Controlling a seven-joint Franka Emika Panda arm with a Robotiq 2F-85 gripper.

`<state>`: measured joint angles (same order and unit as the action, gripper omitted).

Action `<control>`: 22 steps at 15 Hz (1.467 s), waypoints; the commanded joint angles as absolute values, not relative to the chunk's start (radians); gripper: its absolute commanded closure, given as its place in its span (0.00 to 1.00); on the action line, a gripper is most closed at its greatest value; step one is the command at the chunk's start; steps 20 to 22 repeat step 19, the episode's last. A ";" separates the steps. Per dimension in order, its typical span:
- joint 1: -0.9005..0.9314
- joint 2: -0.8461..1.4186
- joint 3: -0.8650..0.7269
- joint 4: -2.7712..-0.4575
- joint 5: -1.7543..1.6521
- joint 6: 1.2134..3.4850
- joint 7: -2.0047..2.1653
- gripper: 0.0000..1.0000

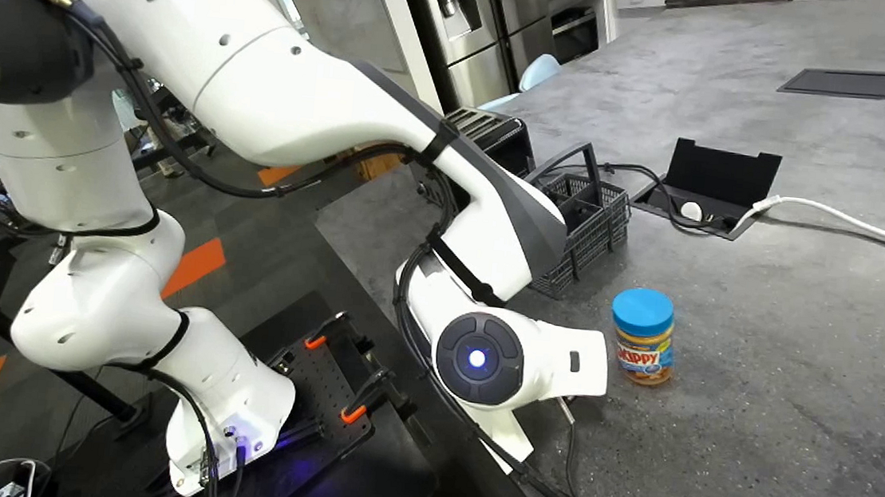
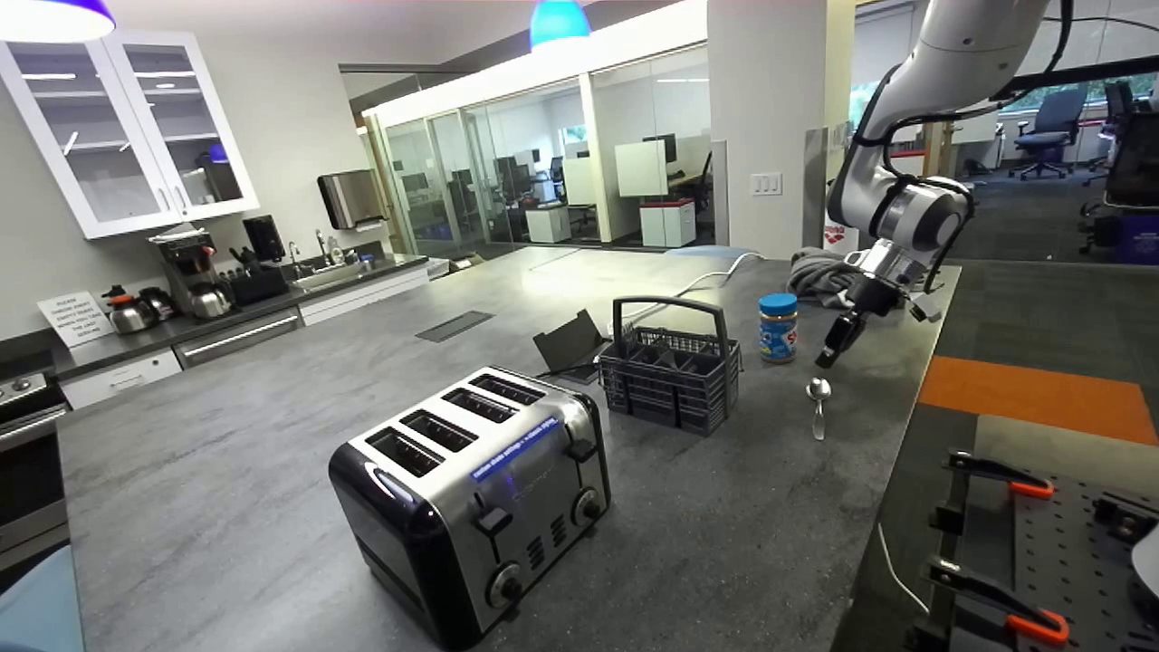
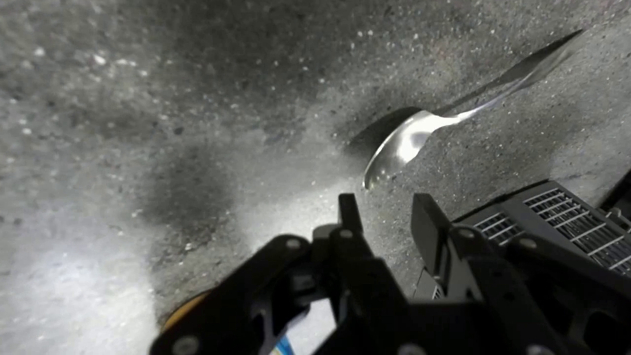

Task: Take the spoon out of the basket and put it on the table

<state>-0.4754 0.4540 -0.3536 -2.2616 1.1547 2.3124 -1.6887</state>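
The spoon [image 2: 818, 398] is silver and lies on the mottled grey table [image 2: 715, 534]. In the wrist view the spoon [image 3: 419, 129] has its bowl towards my fingertips and its handle towards the upper right. My gripper [image 2: 826, 357] is just above the table beside the spoon's bowl. In the wrist view the gripper [image 3: 382, 197] is open with nothing between its fingers. The basket [image 2: 668, 391] stands upright on the table. It also shows in an exterior view [image 1: 602, 234] and at the right of the wrist view [image 3: 562, 214]. In that exterior view the arm hides the spoon and gripper.
A peanut butter jar [image 1: 642, 346] with a blue lid stands near my gripper, also in an exterior view [image 2: 778, 330]. A toaster [image 2: 480, 489] stands beyond the basket. An open black outlet box [image 1: 716, 184] has cables. A grey coiled bundle [image 2: 819, 276] lies behind the gripper.
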 commanded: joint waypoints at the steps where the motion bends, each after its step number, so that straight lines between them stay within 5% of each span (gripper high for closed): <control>1: -0.466 0.389 -0.350 -2.293 1.129 2.311 -1.675 0.34; 6: -0.386 0.199 -0.373 -2.399 0.908 2.373 -1.605 0.00; 15: -0.330 -0.212 -0.331 -2.607 0.338 2.590 -1.134 0.00; 22: -0.336 -0.324 -0.317 -2.638 0.115 2.564 -0.950 0.00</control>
